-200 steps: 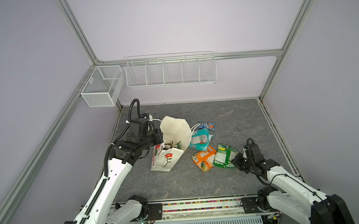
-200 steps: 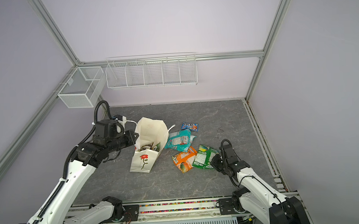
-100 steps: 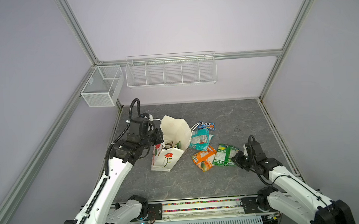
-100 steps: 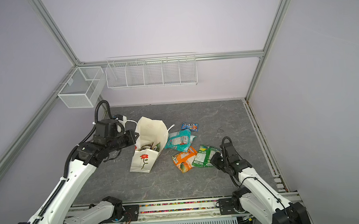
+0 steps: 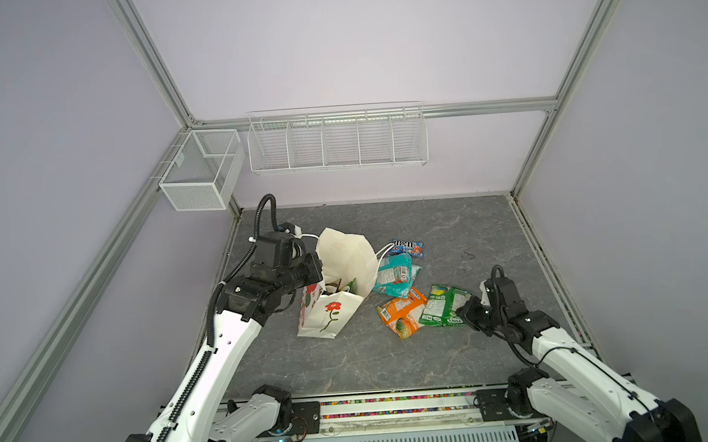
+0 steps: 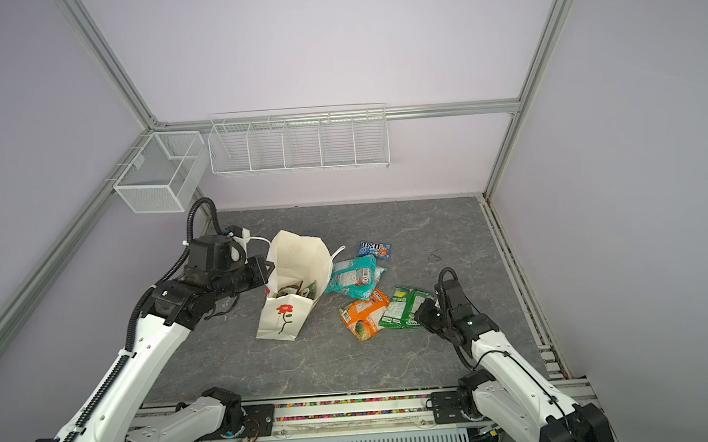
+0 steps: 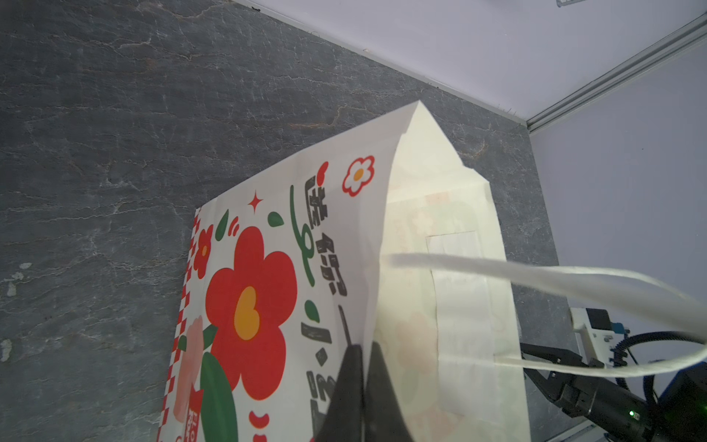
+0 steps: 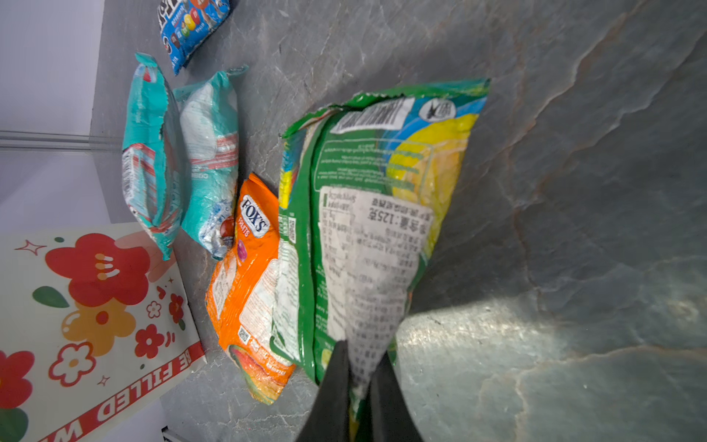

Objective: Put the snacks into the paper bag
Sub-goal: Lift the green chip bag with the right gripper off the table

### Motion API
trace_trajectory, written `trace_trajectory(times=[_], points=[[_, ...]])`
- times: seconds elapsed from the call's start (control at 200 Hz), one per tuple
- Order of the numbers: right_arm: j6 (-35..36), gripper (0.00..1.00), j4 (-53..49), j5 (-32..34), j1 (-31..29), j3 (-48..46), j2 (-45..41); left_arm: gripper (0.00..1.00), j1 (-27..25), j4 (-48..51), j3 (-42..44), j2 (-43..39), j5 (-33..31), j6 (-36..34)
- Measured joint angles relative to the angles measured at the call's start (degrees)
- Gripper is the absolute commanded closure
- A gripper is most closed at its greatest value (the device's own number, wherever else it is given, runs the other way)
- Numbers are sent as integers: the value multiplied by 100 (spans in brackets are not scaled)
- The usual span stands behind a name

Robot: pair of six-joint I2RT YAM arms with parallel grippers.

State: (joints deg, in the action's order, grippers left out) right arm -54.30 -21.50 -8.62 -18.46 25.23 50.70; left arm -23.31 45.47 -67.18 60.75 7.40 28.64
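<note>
where paper bag (image 5: 328,319) gapes, pkts (image 6: 295,290) inside, maybe two.

Lab test cell — aluminium frame (image 5: 153,62)

Tally
One paper bag (image 5: 322,321); five loose snacks: two teal bags (image 5: 394,274), orange bag (image 5: 403,311), green bag (image 5: 444,304), blue pack (image 5: 408,247); two wire baskets (image 5: 336,148) (image 5: 200,176).

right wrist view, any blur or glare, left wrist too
Right wrist view: the right gripper is dark and soft-edged, a pale glare patch lies on the table, the green bag print reads clearly. Left wrist view: the cord handle is blurred, the paper bag print sharp.
</note>
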Motion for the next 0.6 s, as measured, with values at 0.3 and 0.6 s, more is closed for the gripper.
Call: trace_trajectory(times=[0.3,0.6], points=[[59,94,-68,0,0,118,-173,100,0,-4,0,0,2,0],[160,94,-192,2,-7,269,-313,100,0,-20,0,0,20,2]])
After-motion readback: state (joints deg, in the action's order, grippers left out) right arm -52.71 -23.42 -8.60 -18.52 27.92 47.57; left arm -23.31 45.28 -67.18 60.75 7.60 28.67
